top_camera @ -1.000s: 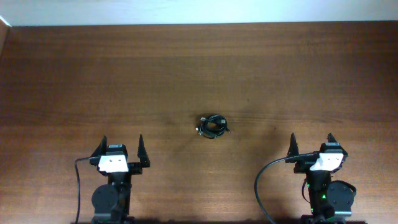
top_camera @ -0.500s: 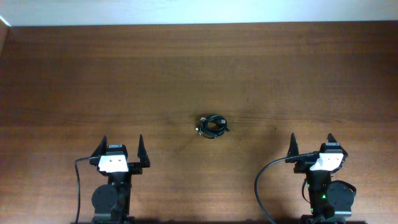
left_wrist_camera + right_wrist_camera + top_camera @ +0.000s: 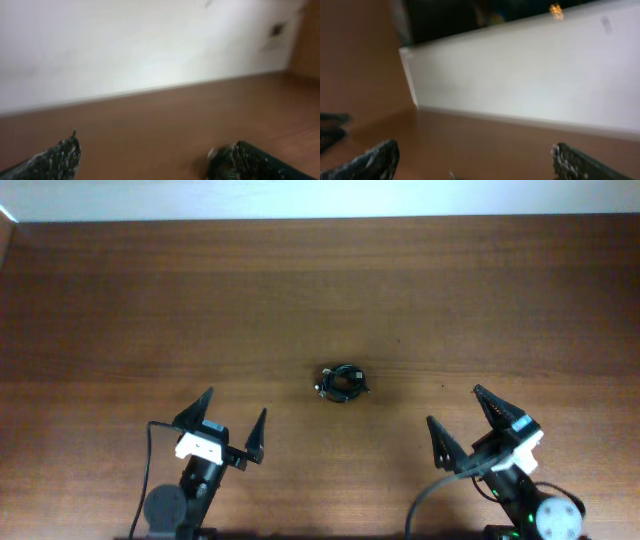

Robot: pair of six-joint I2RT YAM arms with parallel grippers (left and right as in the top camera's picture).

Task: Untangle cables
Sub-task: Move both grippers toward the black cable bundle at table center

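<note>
Nothing is in hand yet. This looks like the very start, the approach before any grab. The cables [image 3: 343,382] lie in one tight little dark knot near the middle of the tabletop [image 3: 320,280], thin glossy black cord coiled into a rough ring, with what may be a small plug end poking out at its 9 o'clock side. It is too small to count the strands.

The left fingers [image 3: 257,432] stand spread wide and empty at the near edge, with the knot at about 2 o'clock from them and well apart. The right fingers [image 3: 497,408] gape just as wide, also empty, with the knot at about 10 o'clock. Both pairs are black, tapered and pointed, and up close their surface looks pebbled.

The tabletop is dark reddish wood with a fine straight grain, smooth and bare, so the cord should slide easily. Both wrist views are blurred and catch mostly wood and a pale wall [image 3: 150,45], with the knot beside the right finger in the left one.

I'd say the next move calls for one arm to reach in and pinch an outer loop while the other pins or pulls a loose end
</note>
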